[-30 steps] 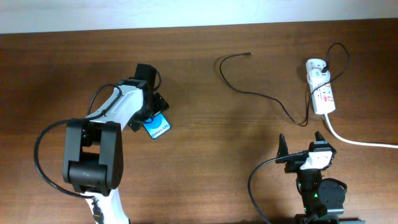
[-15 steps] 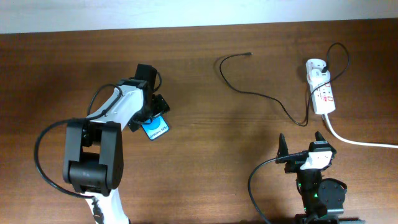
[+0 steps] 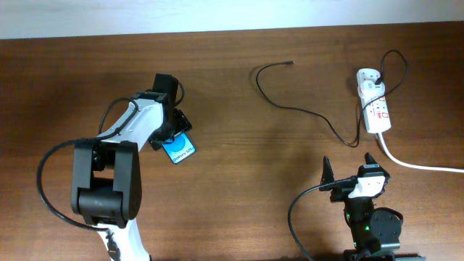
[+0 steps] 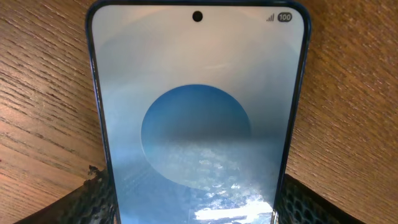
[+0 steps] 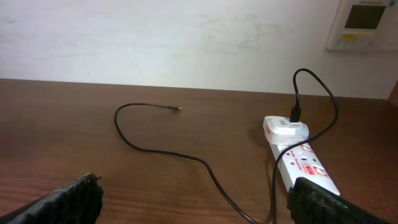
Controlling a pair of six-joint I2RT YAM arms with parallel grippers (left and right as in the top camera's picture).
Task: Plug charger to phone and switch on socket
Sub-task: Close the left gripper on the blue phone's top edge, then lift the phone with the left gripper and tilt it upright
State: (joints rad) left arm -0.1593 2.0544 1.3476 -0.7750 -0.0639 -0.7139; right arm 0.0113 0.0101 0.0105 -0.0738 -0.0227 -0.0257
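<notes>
The phone has a pale blue screen with a darker circle. It sits left of centre on the table and fills the left wrist view. My left gripper is shut on the phone's edges, one finger at each side. The charger's thin black cable curls across the table from its free tip to the white adapter plugged into the socket; cable and socket also show in the right wrist view. My right gripper is open and empty, near the front edge.
The socket's thick white cord runs off to the right edge. A white wall with a wall panel stands behind the table's far edge.
My left gripper has shifted slightly left with the phone, which has turned a little. The right arm, the cable and the socket have not moved.
</notes>
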